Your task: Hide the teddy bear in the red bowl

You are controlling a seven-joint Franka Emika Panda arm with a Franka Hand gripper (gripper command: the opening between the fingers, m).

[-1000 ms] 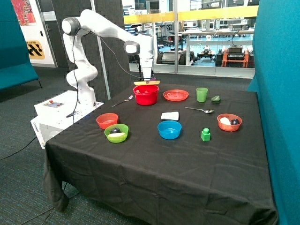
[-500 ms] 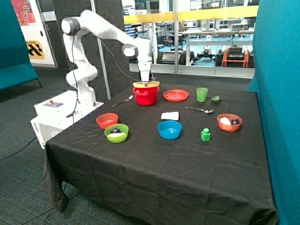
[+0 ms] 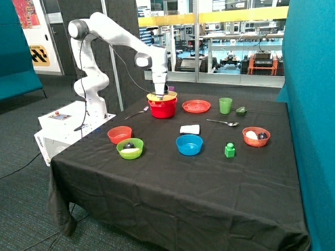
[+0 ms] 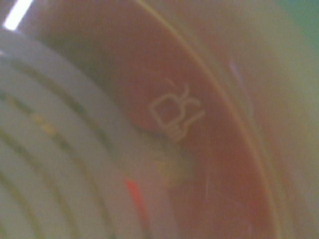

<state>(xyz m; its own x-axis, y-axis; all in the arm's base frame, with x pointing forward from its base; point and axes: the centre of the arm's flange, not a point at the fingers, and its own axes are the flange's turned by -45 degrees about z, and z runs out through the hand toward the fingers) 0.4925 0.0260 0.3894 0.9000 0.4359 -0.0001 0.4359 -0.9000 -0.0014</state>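
The red bowl (image 3: 163, 108) stands at the back of the table, near the robot's base. A yellow plate (image 3: 162, 95) lies over its rim like a lid, slightly tilted. My gripper (image 3: 161, 92) comes down from above and is shut on this plate at its middle. In the wrist view the plate (image 4: 174, 114) fills the picture at very close range, with a raised mark on it and a reddish tone behind it. The teddy bear is hidden; the plate covers the inside of the bowl.
An orange-red plate (image 3: 196, 106), a green cup (image 3: 225, 105) and a spoon (image 3: 224, 123) lie beside the red bowl, and a fork (image 3: 137, 112) on its other side. Nearer the front are an orange bowl (image 3: 120, 134), a green bowl (image 3: 130, 148), a blue bowl (image 3: 189, 144), a green block (image 3: 230, 150) and another orange bowl (image 3: 256, 136).
My gripper has come down with the yellow plate, from just above the red bowl to resting on its rim. The bowl's inside, open before, is now covered.
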